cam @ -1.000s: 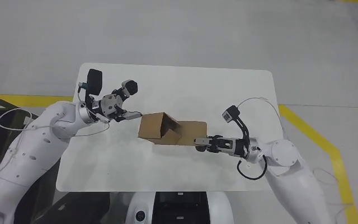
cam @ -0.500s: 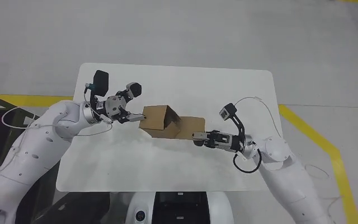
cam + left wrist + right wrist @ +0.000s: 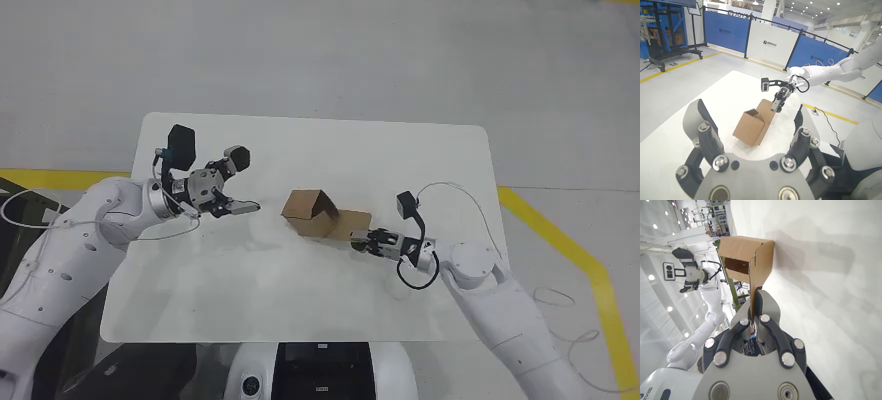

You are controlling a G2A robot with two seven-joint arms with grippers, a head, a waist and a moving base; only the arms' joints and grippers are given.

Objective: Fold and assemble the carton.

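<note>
The brown cardboard carton (image 3: 312, 211) stands partly squared up near the table's middle, one end open, as the right wrist view shows (image 3: 747, 256). My right gripper (image 3: 362, 238) is shut on a flap at the carton's right end; the flap's edge is pinched between the fingers (image 3: 753, 308). My left gripper (image 3: 243, 206) hangs open to the carton's left, a clear gap away from it. In the left wrist view its open fingers (image 3: 702, 113) frame the carton (image 3: 751, 128), with the right gripper (image 3: 776, 106) behind.
The white table (image 3: 300, 140) carries nothing but the carton. Grey floor with yellow lines surrounds it. A cable loops off the right arm (image 3: 450, 190) above the table's right side.
The carton has shifted right, away from my left gripper, which touched its left end half a second ago. It now looks shorter and more upright. The right arm has swung and drawn in with the flap.
</note>
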